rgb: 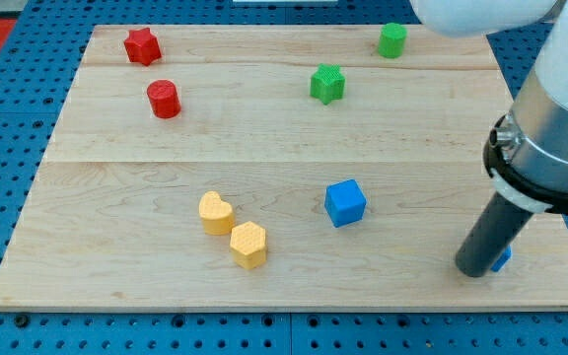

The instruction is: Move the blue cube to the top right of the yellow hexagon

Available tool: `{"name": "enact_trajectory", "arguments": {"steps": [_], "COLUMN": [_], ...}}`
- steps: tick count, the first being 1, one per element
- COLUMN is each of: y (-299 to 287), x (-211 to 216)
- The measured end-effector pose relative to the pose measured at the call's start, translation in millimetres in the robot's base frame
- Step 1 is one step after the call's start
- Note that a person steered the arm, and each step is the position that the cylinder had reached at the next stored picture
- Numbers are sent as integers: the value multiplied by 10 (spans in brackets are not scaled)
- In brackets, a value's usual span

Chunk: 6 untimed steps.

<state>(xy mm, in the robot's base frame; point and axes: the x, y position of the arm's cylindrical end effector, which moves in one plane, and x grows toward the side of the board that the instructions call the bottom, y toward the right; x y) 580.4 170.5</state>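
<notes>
Behind the lower end of the dark rod, a small blue block (502, 260) shows only as a sliver at the rod's right side; its shape cannot be made out. My tip (475, 271) rests on the tabletop (264, 128) touching or just beside that block, and which of the two cannot be told. The arm (560, 118) is cut off by the view's top and right edges. The tabletop's lower right corner runs nearly to the view's right edge.
</notes>
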Motion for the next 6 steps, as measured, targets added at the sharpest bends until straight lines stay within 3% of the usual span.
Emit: {"name": "enact_trajectory", "arguments": {"steps": [6], "y": [-1255], "x": [-612]}}
